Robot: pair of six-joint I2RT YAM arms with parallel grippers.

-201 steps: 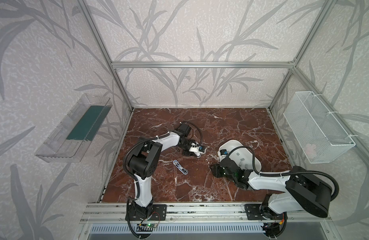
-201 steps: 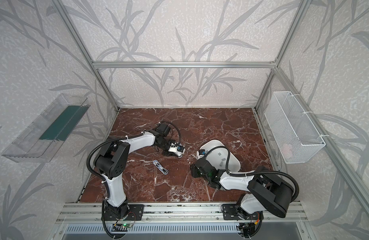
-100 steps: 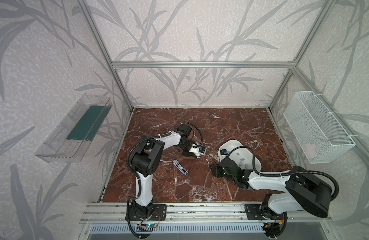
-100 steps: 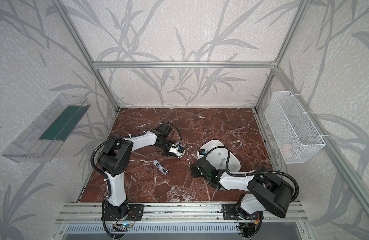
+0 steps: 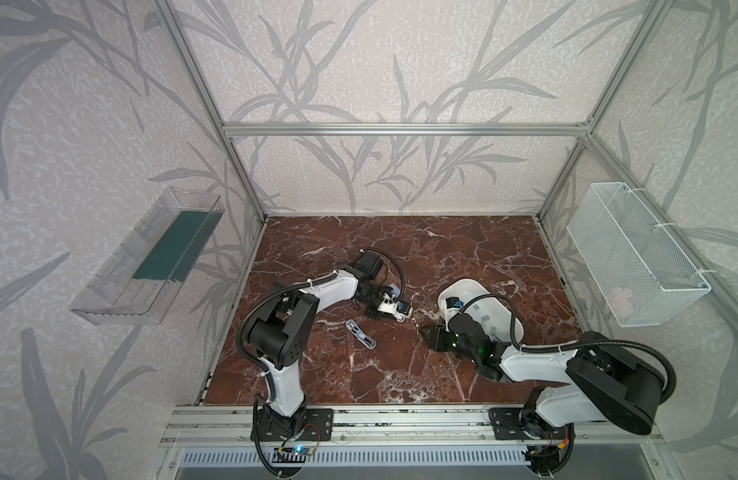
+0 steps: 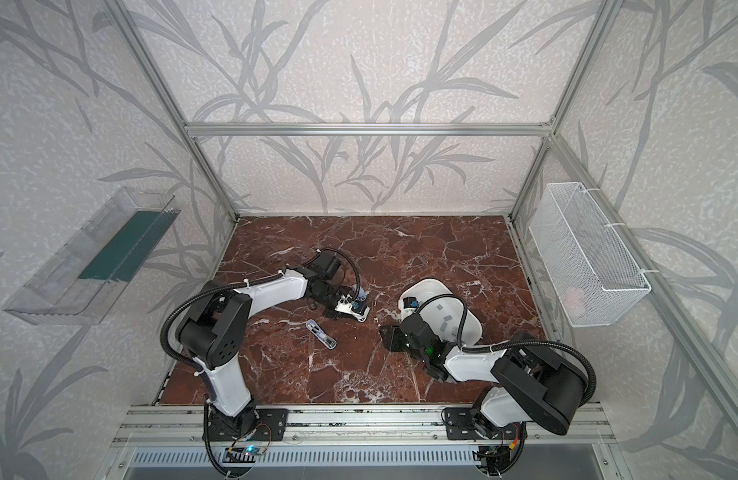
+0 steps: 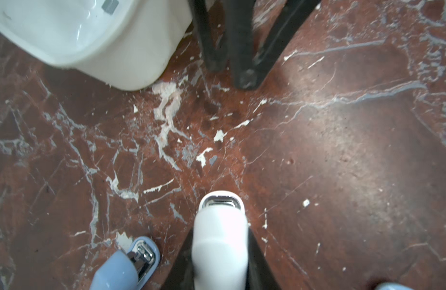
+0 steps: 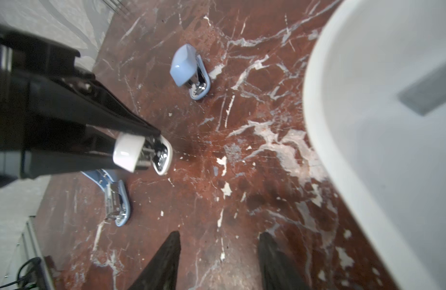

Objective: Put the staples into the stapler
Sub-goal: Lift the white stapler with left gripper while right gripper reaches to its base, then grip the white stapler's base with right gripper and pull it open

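Right wrist view shows the right end effector (image 8: 218, 253) open and empty over the counter (image 8: 204, 155). In both top views, an opened blue stapler (image 5: 361, 333) lies at its 9 o'clock; at 10 o'clock the left end effector (image 7: 220, 241) clamps a white stapler (image 7: 218, 218); staples (image 5: 486, 319) sit in a white dish (image 5: 465, 286) at 2 o'clock.

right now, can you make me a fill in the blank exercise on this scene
1. The small plastic stapler that the left gripper is shut on is ___.
2. The white oval plastic tray holds flat grey metal strips of ___.
3. The right gripper, jaws apart, holds ___.
4. The opened stapler lying flat on the red marble table is pale ___.
Missing: white; staples; nothing; blue
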